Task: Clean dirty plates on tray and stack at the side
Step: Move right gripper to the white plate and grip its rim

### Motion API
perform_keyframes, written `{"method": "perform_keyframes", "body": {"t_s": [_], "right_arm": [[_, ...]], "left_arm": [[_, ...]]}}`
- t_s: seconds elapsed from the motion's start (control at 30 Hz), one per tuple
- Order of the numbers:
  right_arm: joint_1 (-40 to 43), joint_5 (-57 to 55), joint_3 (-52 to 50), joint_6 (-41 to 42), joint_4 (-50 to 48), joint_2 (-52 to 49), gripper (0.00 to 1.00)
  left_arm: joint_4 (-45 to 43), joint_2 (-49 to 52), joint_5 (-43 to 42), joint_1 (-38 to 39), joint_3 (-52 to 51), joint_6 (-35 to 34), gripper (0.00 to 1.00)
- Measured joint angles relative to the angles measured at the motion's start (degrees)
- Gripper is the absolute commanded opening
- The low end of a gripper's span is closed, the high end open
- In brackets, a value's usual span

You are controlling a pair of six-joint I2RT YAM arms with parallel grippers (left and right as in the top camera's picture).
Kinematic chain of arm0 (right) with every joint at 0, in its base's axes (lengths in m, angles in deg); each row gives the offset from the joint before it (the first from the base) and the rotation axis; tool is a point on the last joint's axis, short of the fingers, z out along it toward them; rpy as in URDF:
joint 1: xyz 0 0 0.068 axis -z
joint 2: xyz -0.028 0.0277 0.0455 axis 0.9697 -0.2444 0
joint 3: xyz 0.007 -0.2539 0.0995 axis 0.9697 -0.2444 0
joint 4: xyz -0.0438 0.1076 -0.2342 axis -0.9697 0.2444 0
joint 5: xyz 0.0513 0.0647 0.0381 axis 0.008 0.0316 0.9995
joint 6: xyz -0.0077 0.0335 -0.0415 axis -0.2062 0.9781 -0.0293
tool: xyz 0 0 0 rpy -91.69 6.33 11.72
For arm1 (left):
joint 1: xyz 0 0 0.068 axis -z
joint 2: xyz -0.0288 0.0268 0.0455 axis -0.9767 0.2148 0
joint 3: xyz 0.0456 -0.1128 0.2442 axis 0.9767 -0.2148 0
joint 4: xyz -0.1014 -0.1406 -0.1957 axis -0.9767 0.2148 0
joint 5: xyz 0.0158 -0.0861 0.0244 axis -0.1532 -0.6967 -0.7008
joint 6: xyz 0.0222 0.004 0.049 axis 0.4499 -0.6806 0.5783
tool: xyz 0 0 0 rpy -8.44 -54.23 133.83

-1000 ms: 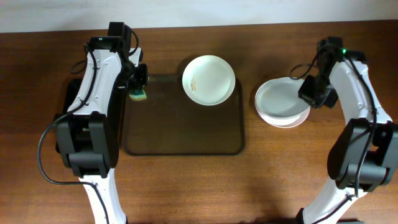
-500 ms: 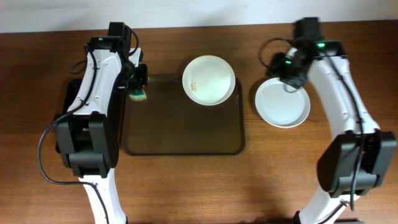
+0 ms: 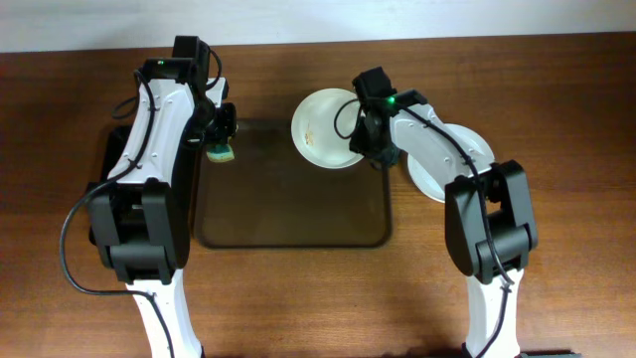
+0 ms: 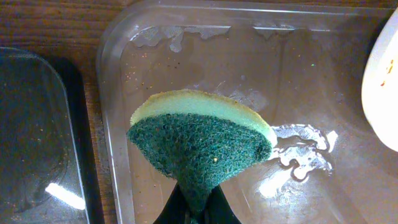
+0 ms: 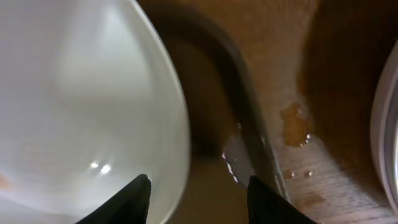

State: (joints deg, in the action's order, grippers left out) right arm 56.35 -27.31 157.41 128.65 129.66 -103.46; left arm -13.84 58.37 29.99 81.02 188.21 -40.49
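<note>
Two fingers [image 5: 138,198] of the right gripper [image 5: 200,202] are standing apart, straddling the rim of the streaked plate [image 3: 323,129] sitting at the far edge of the tray [image 3: 288,214] (probably lining up a grip for scrubbing). The left gripper [image 4: 199,214] is pinching the green sponge [image 4: 199,149], waiting over the tray's left end. Compared with a second ago, the right arm is now reaching across from the side stack [image 3: 425,181], while the left is staying put.

The left claw [image 4: 198,211] pinches a sponge [image 4: 202,146] over the wet tray [image 4: 249,56].
</note>
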Motion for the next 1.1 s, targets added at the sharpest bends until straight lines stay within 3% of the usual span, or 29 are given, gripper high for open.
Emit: {"method": "perform_keyframes", "body": {"t_s": [0.17, 0.53, 0.67, 0.8, 0.97, 1.1], "right_arm": [[-1.01, 2.47, -0.02, -0.02, 6.71, -0.37, 0.44], [-9.79, 10.36, 0.02, -6.97, 16.26, -0.37, 0.43], [-9.73, 10.21, 5.25, -11.98, 21.20, -0.48, 0.48], [-8.20, 5.62, 13.57, -16.70, 21.64, -0.48, 0.49], [-0.02, 2.27, 13.03, -29.29, 20.13, -0.48, 0.48], [2.19, 2.23, 10.40, -34.51, 17.51, -0.85, 0.39]], "left_arm": [[-0.55, 0.00, 0.00, 0.00, 0.00, 0.00, 0.01], [-0.39, 0.00, 0.00, 0.00, 0.00, 0.00, 0.01], [-0.28, 0.00, -0.02, 0.00, 0.00, 0.00, 0.01], [-0.22, 0.00, 0.00, 0.00, 0.00, 0.00, 0.01], [-0.63, 0.00, 0.00, 0.02, 0.00, 0.00, 0.01], [-1.73, 0.00, 0.00, 0.22, 0.00, 0.00, 0.01]]}}
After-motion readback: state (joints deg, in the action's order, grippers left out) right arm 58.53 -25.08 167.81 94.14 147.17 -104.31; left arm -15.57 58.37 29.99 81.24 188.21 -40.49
